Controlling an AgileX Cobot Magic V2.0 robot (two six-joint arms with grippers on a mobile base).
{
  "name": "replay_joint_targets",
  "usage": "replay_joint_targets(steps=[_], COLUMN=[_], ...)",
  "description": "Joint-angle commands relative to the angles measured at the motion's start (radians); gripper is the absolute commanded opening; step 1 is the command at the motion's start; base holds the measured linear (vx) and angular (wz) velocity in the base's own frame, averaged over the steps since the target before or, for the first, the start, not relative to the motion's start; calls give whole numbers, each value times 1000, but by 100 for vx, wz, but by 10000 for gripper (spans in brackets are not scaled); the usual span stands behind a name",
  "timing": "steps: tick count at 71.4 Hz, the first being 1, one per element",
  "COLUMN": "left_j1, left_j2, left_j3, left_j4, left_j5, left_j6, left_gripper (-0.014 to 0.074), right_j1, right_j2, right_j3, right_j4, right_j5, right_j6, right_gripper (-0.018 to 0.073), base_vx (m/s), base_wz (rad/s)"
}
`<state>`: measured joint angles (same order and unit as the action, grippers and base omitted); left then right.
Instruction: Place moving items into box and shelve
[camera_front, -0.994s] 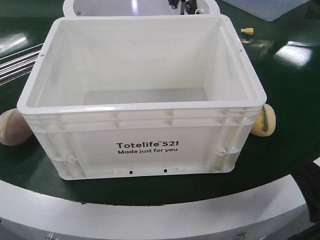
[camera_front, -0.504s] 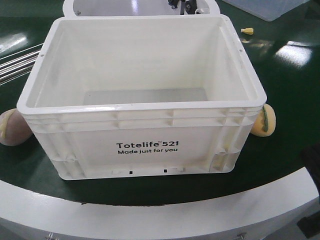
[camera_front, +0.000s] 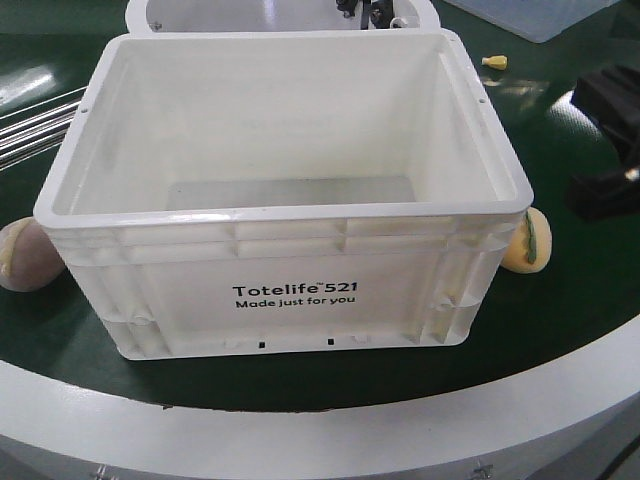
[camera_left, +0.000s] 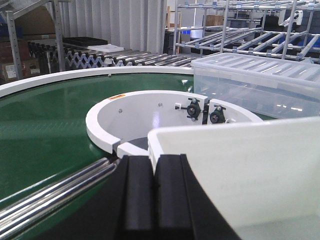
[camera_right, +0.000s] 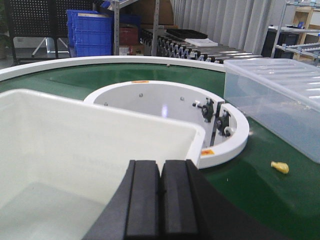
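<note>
Now: empty crate on green belt, both grippers closed

At the middle of a curved green conveyor belt sits a large white rectangular plastic crate printed "Totelife 521". It is open-topped with nothing inside. The left gripper hangs beside the crate's left side and the right gripper near its right side. Each has its black pads pressed together, holding nothing.

Loading looks like the step in hand. A rounded yellow item with a green stripe lies just beside the crate's near right corner, partly hidden under the rim. A rounded beige item lies by the near left corner. A small yellow piece sits far right. The jaws should part first and come in from the outer side, because the overhanging rim likely blocks a straight drop.

Nearby are a clear lidded plastic tub at far right, a white central ring and steel rails at left.
</note>
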<state>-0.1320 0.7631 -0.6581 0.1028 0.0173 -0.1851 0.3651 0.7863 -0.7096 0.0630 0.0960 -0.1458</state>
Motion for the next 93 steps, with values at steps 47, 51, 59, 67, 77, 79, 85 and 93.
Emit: replay_joint_targets(steps=[47, 51, 59, 67, 77, 79, 85, 93], left_j1=[-4, -4, -4, -4, -4, -4, -3, 8], left_j2=[76, 76, 77, 77, 81, 82, 82, 75], left_j3=[-94, -94, -94, -94, -94, -94, -94, -94], left_j4=[-4, -4, -4, -4, -9, -12, -12, -12], left_j5=[-114, -120, -148, -163, -174, -174, -173, -135], left_j6=[-5, -5, -5, -4, -8, -9, -11, -9], left_gripper=[69, 122, 256, 407, 516, 524, 528, 528], right_j1=[-1, -1, -1, -1, -1, -1, -1, -2], right_j2=[59, 59, 59, 59, 59, 59, 59, 56], right_j3=[-81, -81, -81, -81, -81, -81, -81, -81], right_j4=[-2, -2, -2, -2, 1, 4, 4, 3], right_j5=[-164, -164, -164, -164, -164, -164, -165, -167], right_j6=[-10, -10, -10, -10, -7, -2, 2, 1], right_gripper=[155, 247, 462, 655, 722, 720, 704, 672], base_vx=[0, 0, 0, 0, 0, 0, 0, 0], base_wz=[0, 0, 0, 0, 0, 0, 0, 0])
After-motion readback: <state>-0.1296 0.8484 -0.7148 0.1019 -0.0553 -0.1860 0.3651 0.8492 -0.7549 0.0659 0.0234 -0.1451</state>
